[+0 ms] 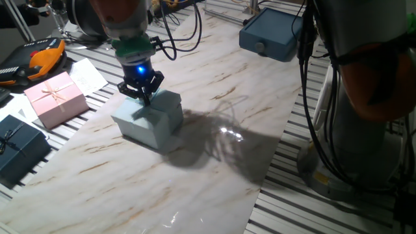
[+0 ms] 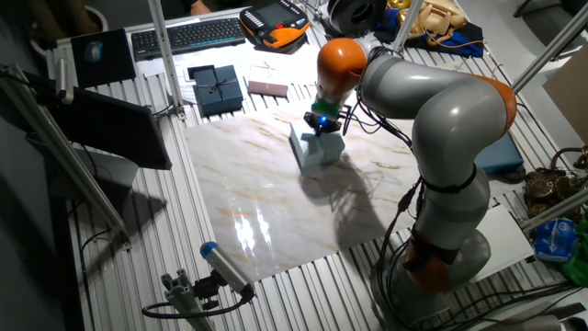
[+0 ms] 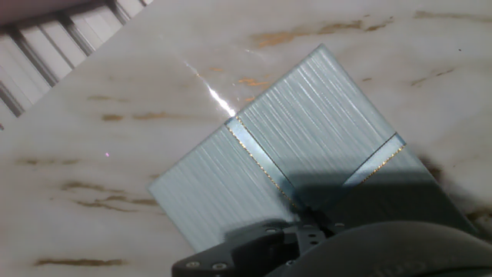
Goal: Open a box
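A pale blue gift box (image 1: 151, 120) sits on a marble-patterned counter (image 1: 214, 162), toward the end nearest a pink ribboned box (image 1: 55, 97) and a dark navy ribboned box (image 1: 19, 149), both of which lie off the marble on the slatted metal surface (image 1: 305, 195) around it. The pale blue box's lid (image 3: 307, 154) is on, its striped top crossed by thin gold-edged ribbons (image 3: 261, 165) that meet near the bottom of the hand view, where the hand's dark body hides the bow. The KUKA arm's end effector (image 1: 141, 93) is down at the top of the lid, a blue light glowing on its wrist (the fingers are closed, but whether they are pinching the ribbon cannot be told from any view). In the other fixed view the same box (image 2: 317, 149) stands near the far edge of the marble slab, the end effector (image 2: 321, 126) directly over it and the grey-and-orange arm (image 2: 441, 119) arching in from the right, its base (image 2: 441, 262) beside the slab. An orange-and-black handheld controller (image 1: 36, 62) lies beyond the pink box, a blue-grey case (image 1: 270, 36) sits on the far end of the counter, and a keyboard (image 2: 179, 35) rests at the back of the bench.
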You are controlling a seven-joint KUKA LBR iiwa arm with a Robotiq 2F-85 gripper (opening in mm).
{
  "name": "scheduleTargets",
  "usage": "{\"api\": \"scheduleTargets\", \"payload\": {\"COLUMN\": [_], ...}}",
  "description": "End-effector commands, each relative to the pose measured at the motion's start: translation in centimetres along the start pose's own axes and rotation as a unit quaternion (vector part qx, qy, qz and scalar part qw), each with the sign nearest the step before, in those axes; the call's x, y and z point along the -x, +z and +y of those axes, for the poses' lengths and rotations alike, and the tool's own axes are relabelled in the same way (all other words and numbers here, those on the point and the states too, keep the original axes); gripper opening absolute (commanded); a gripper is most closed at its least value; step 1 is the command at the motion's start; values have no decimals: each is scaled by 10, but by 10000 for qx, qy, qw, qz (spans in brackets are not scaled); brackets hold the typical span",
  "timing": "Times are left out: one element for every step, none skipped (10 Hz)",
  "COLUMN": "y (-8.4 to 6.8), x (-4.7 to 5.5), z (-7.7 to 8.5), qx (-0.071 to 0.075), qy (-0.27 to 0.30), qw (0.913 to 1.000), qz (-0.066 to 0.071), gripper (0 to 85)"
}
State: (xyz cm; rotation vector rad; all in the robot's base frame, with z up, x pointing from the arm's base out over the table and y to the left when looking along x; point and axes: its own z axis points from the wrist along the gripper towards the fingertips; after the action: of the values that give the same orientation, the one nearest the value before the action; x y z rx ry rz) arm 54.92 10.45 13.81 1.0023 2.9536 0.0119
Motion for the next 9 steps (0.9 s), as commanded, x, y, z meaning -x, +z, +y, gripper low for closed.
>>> {"api": "scheduleTargets", "payload": {"y": [-3,-6,-10,-13,-17,-21,-25,-28,-30], "x": [0,1,2,2,3,4,7,11,14], "z": [1,0,0,1,2,2,1,-1,-3], "qx": [-6,-3,29,15,-5,-14,-14,-12,-30], "qy": [-15,-45,-52,-52,-52,-60,-75,-114,-144], "qw": [10000,10000,10000,10000,9999,9999,9999,9998,9998], "qz": [8,29,63,82,95,108,146,157,143], "gripper": [0,0,0,0,0,0,0,0,0]}}
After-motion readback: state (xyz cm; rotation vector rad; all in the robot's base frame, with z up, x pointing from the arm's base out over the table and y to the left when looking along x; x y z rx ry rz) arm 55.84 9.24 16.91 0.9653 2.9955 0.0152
